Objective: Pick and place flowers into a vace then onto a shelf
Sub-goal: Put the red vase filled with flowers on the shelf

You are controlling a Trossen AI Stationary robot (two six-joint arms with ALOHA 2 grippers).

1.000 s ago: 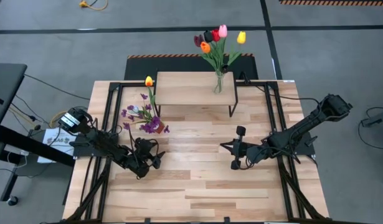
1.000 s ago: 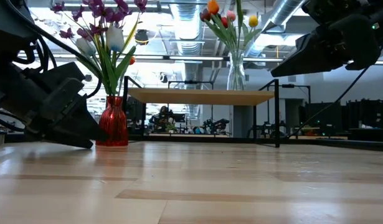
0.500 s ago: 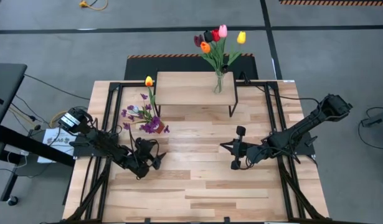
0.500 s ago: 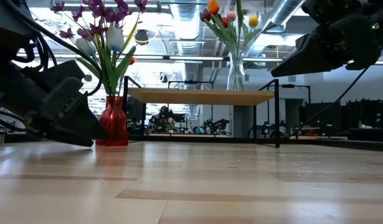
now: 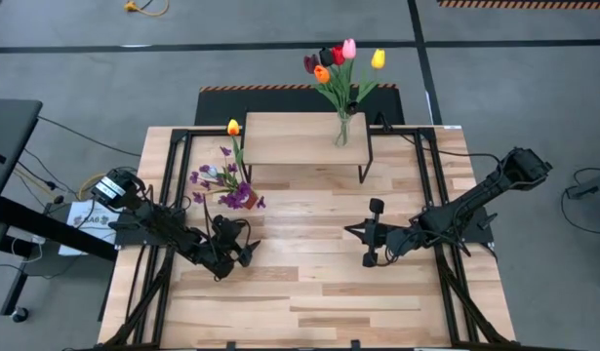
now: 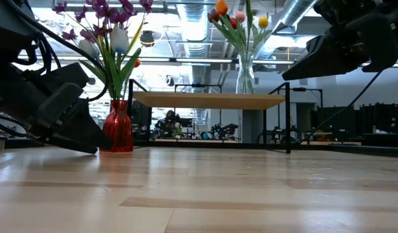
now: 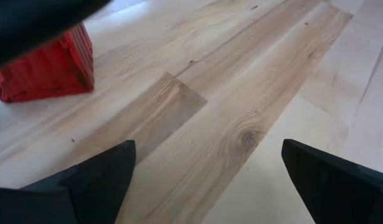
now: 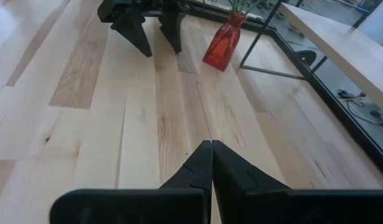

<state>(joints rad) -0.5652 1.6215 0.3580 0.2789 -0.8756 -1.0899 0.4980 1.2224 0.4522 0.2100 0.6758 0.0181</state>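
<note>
Red vase (image 7: 45, 65) half hidden behind spread left gripper (image 7: 207, 177); blooms cropped.

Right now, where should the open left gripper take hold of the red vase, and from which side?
Grip the red vase around its ribbed body below the neck, coming level from the left gripper's side. It stands upright, and flowers spread above, probably blocking a top approach.

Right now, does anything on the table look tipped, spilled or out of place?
Nothing stands out. The red vase with purple sprigs stands upright on the tabletop, and the clear vase of tulips stands upright on the shelf. The left claw is open beside the red vase, holding nothing.
</note>
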